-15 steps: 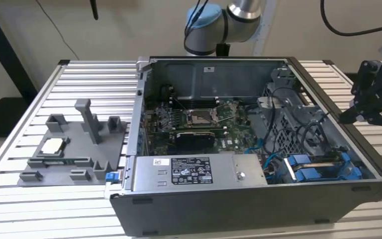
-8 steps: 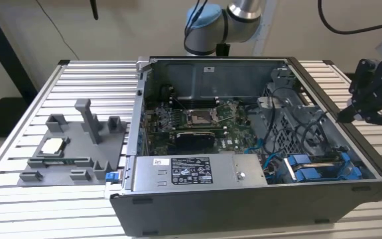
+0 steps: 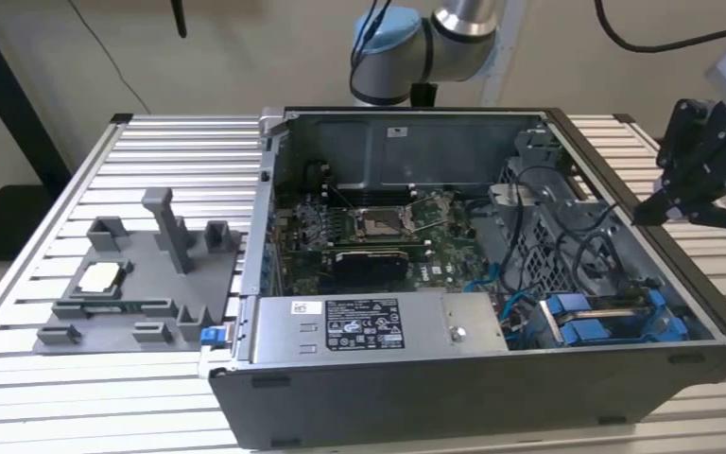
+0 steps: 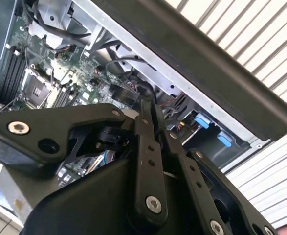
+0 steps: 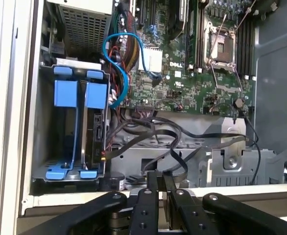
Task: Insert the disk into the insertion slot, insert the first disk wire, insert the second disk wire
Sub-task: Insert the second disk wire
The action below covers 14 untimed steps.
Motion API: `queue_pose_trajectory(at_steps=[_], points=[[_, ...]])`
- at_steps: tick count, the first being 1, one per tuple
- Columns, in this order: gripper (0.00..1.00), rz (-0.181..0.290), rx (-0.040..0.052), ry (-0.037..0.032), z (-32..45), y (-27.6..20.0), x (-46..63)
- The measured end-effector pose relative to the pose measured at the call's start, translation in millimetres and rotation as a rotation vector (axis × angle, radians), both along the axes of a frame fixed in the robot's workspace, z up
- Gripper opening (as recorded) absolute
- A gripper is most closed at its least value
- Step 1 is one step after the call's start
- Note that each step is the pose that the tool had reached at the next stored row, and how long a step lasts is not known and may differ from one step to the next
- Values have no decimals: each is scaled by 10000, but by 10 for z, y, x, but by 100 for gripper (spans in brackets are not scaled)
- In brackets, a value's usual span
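- The robot arm (image 3: 433, 43) is cut off by the upper edge of the exterior view, only its grey-and-blue joint showing.
- The tool (image 3: 703, 170) runs off the exterior view's right edge; its fingertips show there by the computer case's right rim.
- In both wrist views the tool's black linkage (image 4: 148, 161) covers the near part of the computer case (image 4: 221, 73).
- The disk (image 5: 95, 132) stands edge-on between blue carrier rails (image 5: 67, 95); its label is hidden.
- Print on the power supply (image 3: 363, 326) sticker is too small to tell.

Bright, even light; sharp views, soft shadow inside the computer case (image 3: 490, 284)
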State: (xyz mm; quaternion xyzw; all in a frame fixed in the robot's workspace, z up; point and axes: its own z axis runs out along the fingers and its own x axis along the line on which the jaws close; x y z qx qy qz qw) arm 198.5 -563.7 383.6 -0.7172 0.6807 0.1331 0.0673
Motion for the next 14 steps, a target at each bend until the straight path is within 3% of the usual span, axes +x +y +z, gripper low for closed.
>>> queue_pose_trajectory(at_steps=[2,4,9,10,14], points=[[16,0,-75,-27,16,0,-40],[16,0,-239,-53,19,-1,-77],[16,3,-830,-87,24,0,-150],[16,5,-877,-88,25,0,-152],[16,5,-878,-87,25,-1,-152]])
